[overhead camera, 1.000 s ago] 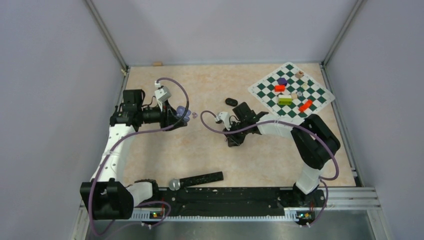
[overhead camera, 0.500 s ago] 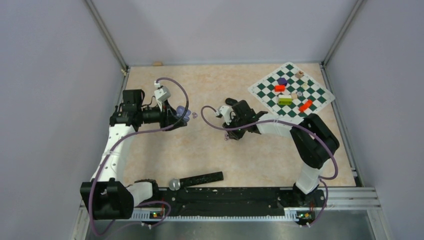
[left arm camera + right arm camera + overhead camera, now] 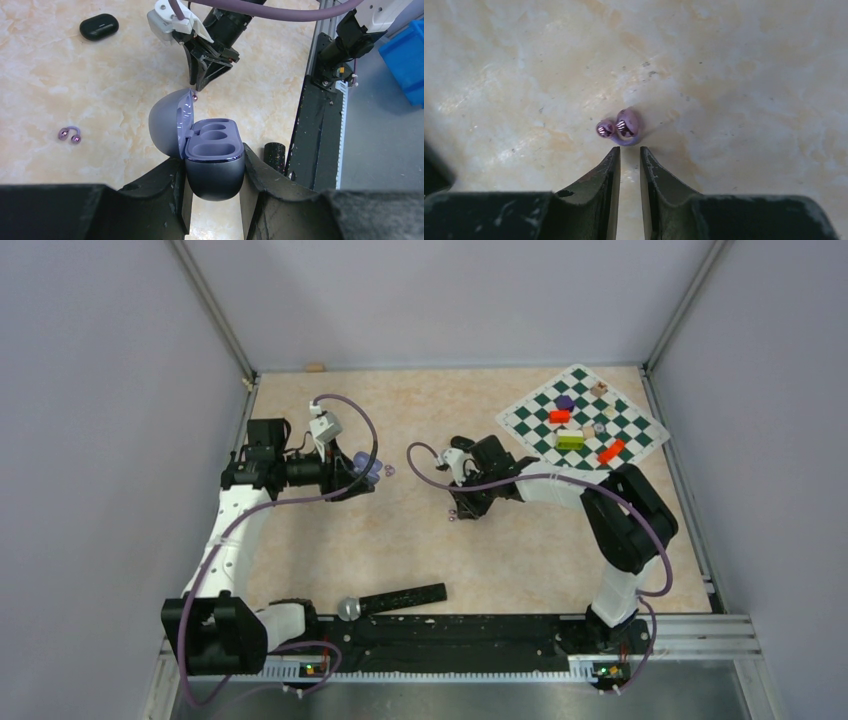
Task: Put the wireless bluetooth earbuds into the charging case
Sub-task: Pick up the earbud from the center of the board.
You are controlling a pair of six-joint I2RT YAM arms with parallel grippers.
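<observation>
1. The left gripper (image 3: 214, 159) was clamped on the lower shell of the charging case (image 3: 215, 176), with one finger pressed against each side.
2. The case stood open. Its rounded lid (image 3: 167, 122) was hinged back to one side, and its moulded wells faced the left wrist camera.
3. The first earbud (image 3: 69, 134), two shiny pinkish beads joined by a curved lilac band, lay on the tabletop (image 3: 330, 540). It was near the case on its right side and not touching it.
4. The second earbud (image 3: 621, 127), of the same kind, lay on the tabletop farther to the right of the case and a little nearer the arm bases.
5. The right gripper (image 3: 629, 150) pointed down at that spot. Only a narrow slit showed between its fingers, with nothing held in it. The second earbud sat just beyond the tips, outside the slit.
6. A black oval case (image 3: 99, 26) rested on the tabletop to the right of the charging case, on the far side of the right gripper.
7. A chessboard (image 3: 583, 420) carrying coloured blocks lay well to the right of the charging case, by the far corner.
8. A dark bar (image 3: 400, 597) with a silvery round end lay well apart from the charging case, toward the arm bases.
</observation>
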